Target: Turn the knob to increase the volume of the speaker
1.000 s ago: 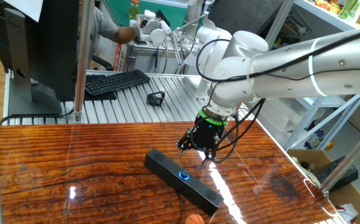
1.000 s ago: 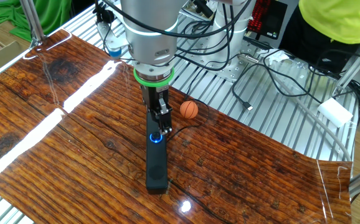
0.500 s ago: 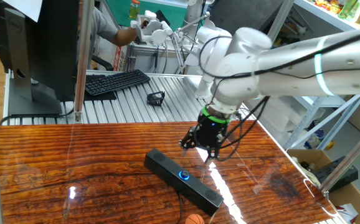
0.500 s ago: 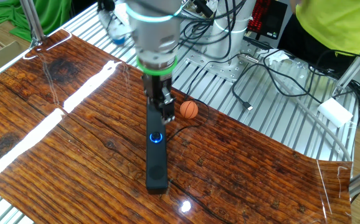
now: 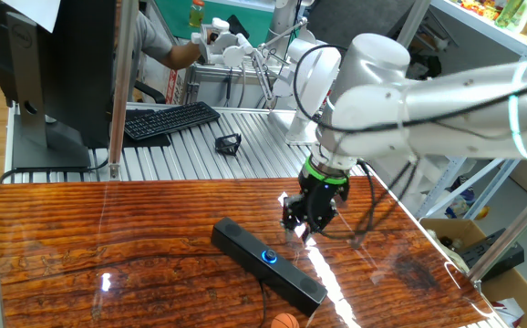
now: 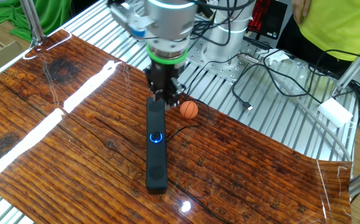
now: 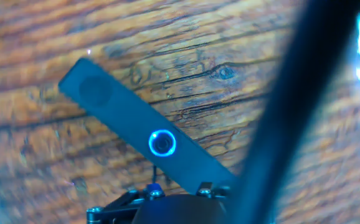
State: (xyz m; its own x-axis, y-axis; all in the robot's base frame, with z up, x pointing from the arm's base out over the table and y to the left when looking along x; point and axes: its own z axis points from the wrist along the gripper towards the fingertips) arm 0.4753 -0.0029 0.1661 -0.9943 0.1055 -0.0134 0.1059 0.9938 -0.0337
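The speaker (image 5: 265, 261) is a slim black bar lying diagonally on the wooden table (image 5: 81, 237). Its knob (image 5: 270, 257) glows with a blue ring at the bar's middle. My gripper (image 5: 298, 230) hangs above the table beside the bar's far side, off the knob and holding nothing. In the other fixed view the gripper (image 6: 167, 97) is over the far end of the speaker (image 6: 156, 158), well away from the knob (image 6: 157, 137). Its fingers look slightly apart. The hand view shows the speaker (image 7: 114, 115) and knob (image 7: 162, 143) below, untouched.
A small orange ball (image 6: 189, 109) lies by the speaker's far end, with a thin cable running past it. A black keyboard (image 5: 168, 119), a monitor (image 5: 54, 64) and a small black clip (image 5: 229, 143) sit on the metal bench behind. A dark blurred bar (image 7: 292, 106) crosses the hand view.
My gripper has moved from above the knob along the bar towards the orange ball's end, and the wrist has rotated. The speaker has not moved.
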